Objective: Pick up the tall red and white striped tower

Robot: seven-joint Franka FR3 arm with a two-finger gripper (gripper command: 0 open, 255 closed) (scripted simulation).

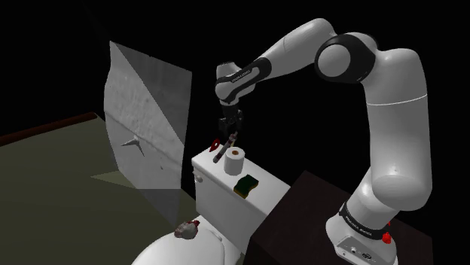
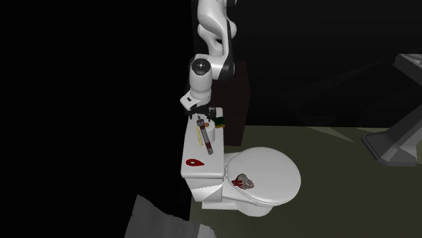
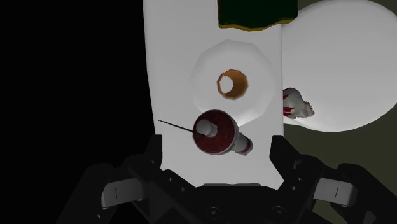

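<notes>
Wrist view finding: the gripper (image 3: 219,163) hangs directly above the striped tower (image 3: 220,133), which leans at a slant over the white tank lid (image 3: 172,76). The 2 black fingers are spread wide, 1 on either side of the tower's dark red cap, and neither touches it. Nothing is held.

Step in hand, as I judge it: the approach is made and the grasp is not yet begun. The second exterior view places the tower (image 2: 205,137) just beneath the hand (image 2: 198,115).

Next move calls for a straight descent until the pads flank the shaft below the cap, then closure, then a vertical lift. A thin dark spike juts sideways from the cap and should be kept off the fingers.

Neighbours: a toilet roll (image 3: 257,89) stands just beyond the tower, close enough to be knocked, and a dark green sponge (image 3: 256,16) lies further beyond.

Containers: the tank is lidded, contents unseen. The roll's brown core is empty. The bowl's cover (image 3: 347,60) is down, and 1 small red and white item (image 3: 296,105) lies on it.
</notes>
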